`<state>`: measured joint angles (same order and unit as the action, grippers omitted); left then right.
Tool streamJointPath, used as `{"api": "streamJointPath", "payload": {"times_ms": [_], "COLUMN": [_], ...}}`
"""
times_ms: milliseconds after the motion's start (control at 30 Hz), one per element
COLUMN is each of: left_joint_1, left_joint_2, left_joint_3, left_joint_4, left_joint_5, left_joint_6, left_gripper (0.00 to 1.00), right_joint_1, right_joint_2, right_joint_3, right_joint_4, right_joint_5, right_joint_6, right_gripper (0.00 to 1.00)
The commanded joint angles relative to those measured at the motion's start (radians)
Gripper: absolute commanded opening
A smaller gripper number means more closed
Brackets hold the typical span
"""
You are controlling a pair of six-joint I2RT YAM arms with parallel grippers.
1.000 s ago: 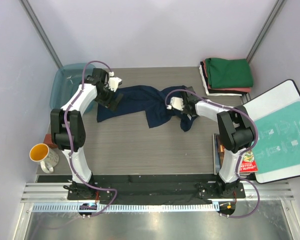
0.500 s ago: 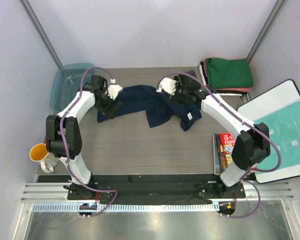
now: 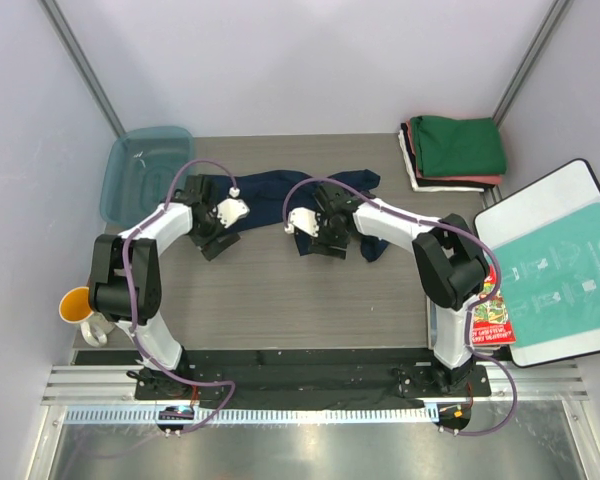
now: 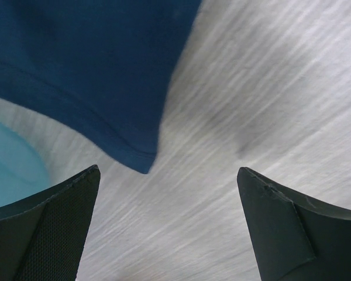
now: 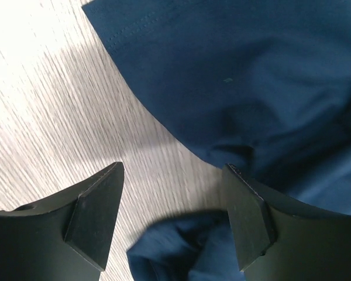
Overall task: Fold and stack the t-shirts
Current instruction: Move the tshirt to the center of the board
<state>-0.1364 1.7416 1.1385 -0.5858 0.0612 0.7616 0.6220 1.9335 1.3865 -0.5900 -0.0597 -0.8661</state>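
Since a second ago both arms have pulled in nearer, and the right one has let go. Now the left gripper (image 4: 168,175) hangs wide open just off a corner of the navy t-shirt (image 3: 270,188), which is crumpled mid-table. The right gripper (image 5: 172,170) gapes empty over its hem. Still flattening, I'd guess, so next it needs fresh corner grabs. From above, the right arm (image 3: 400,218) hides the shirt's middle.

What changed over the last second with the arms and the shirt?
The right gripper let go of the navy shirt and swung left to its near edge. The left gripper, open, drew back toward the near side. The folded stack and mug stayed put.
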Motion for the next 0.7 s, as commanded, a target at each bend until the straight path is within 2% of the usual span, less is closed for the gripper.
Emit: {"api": "streamJointPath", "payload": {"times_ms": [0,333,667], "left_joint_1": [-0.005,0.012,0.078], "left_joint_2": [-0.013,0.070,0.188], "left_joint_3": [-0.002,-0.014,0.125], "left_joint_4": [0.093,0.207,0.234], "left_joint_5": [-0.052,-0.239,-0.314], "left_joint_6": [0.067,0.096,0.035], "left_gripper": [1.00,1.00,1.00], "right_joint_1": [0.004,0.035,0.035], "right_joint_2": [0.002,0.012,-0.022], "right_joint_3": [0.072,0.057,0.017], "right_joint_4": [0.022,0.041,0.053], "right_joint_5": [-0.057,-0.046,-0.029], "right_joint_6": [0.035,0.035,0.049], "right_gripper": [0.73,0.73,0.73]}}
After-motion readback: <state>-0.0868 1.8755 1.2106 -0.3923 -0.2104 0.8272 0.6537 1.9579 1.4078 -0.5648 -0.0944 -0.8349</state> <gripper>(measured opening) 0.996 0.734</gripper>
